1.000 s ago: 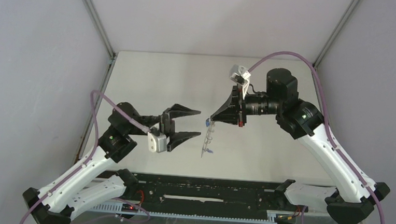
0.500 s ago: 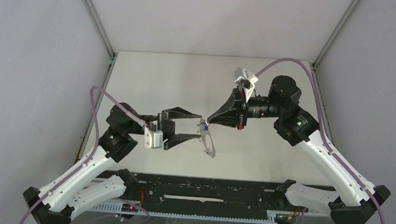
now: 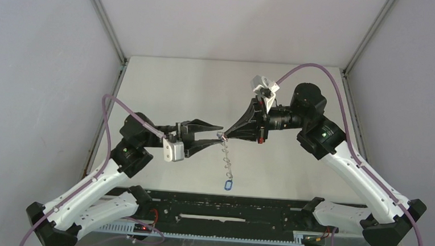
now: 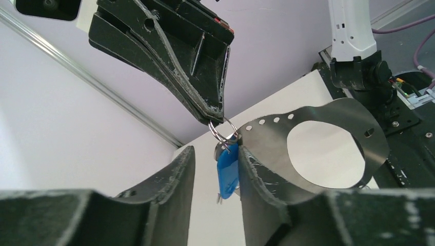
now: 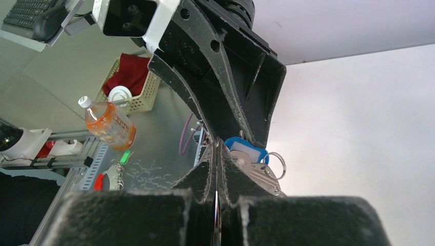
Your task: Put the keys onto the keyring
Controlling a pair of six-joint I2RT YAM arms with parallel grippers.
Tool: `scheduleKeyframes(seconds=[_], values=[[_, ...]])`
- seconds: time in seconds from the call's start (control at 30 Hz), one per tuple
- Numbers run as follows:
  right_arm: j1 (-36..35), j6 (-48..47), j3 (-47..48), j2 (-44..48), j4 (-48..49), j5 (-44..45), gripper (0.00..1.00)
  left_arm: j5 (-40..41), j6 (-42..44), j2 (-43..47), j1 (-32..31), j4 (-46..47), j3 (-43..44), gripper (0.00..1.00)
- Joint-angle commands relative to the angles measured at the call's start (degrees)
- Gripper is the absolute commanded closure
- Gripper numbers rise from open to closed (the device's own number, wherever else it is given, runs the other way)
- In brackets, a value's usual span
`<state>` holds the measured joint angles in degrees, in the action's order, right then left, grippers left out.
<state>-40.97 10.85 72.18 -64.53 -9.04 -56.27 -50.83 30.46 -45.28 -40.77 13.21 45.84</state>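
Observation:
The keyring (image 3: 227,160) is a thin grey metal hoop hanging edge-on over the table's middle. In the left wrist view it shows as a flat band (image 4: 328,115) with small holes. My right gripper (image 3: 230,133) is shut on a small wire ring at its upper end, and metal shows between the closed fingers in the right wrist view (image 5: 216,154). A blue-tagged key (image 4: 227,171) hangs from a small wire ring (image 4: 222,130) at that spot. My left gripper (image 4: 216,151) is narrowly open around it, one finger touching the tag. The tag's white label shows in the right wrist view (image 5: 246,149). A second blue tag (image 3: 228,184) hangs at the hoop's lower end.
A black rail (image 3: 227,209) runs along the near table edge between the arm bases. Grey walls close in the left, back and right sides. Beyond the table, the right wrist view shows an orange bottle (image 5: 110,123) and a basket (image 5: 131,84).
My left gripper has narrowed its jaws around the upper key. My right gripper shifted slightly left. The hoop swung and now hangs lower, edge-on.

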Motion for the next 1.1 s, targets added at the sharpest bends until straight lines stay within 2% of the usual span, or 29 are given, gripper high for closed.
scheduleKeyframes(seconds=[0.0, 0.13, 0.2, 0.47, 0.63, 0.9, 1.07], values=[[-0.43, 0.34, 0.5, 0.11, 1.18, -0.09, 1.0, 0.08, 0.22, -0.25, -0.42, 2.32, 1.01, 0.63], [-0.25, -0.15, 0.5, 0.19, -0.06, 0.11, 1.0, -0.32, 1.57, -0.06, -0.49, 1.92, 0.4, 0.83], [0.07, -0.44, 0.5, 0.28, -0.61, 0.05, 1.0, -0.25, 5.07, 0.19, -0.51, 0.04, 0.3, 0.88], [0.85, -0.8, 0.51, 0.03, -2.91, -0.71, 1.0, 3.97, 21.46, 1.14, -1.54, -3.52, -0.84, 0.95], [1.44, -1.18, 0.5, 0.27, -4.86, 0.18, 1.0, 11.56, 35.55, 2.14, -5.15, -3.54, -3.56, 1.0], [2.77, -1.84, 0.5, 1.27, -7.2, 3.24, 1.0, 24.41, 55.78, 2.56, -11.5, -7.24, -6.75, 1.0], [3.35, -2.32, 0.5, 1.51, -8.94, 7.03, 1.0, 32.09, 62.73, 2.04, -13.95, -10.28, -6.83, 1.0]])
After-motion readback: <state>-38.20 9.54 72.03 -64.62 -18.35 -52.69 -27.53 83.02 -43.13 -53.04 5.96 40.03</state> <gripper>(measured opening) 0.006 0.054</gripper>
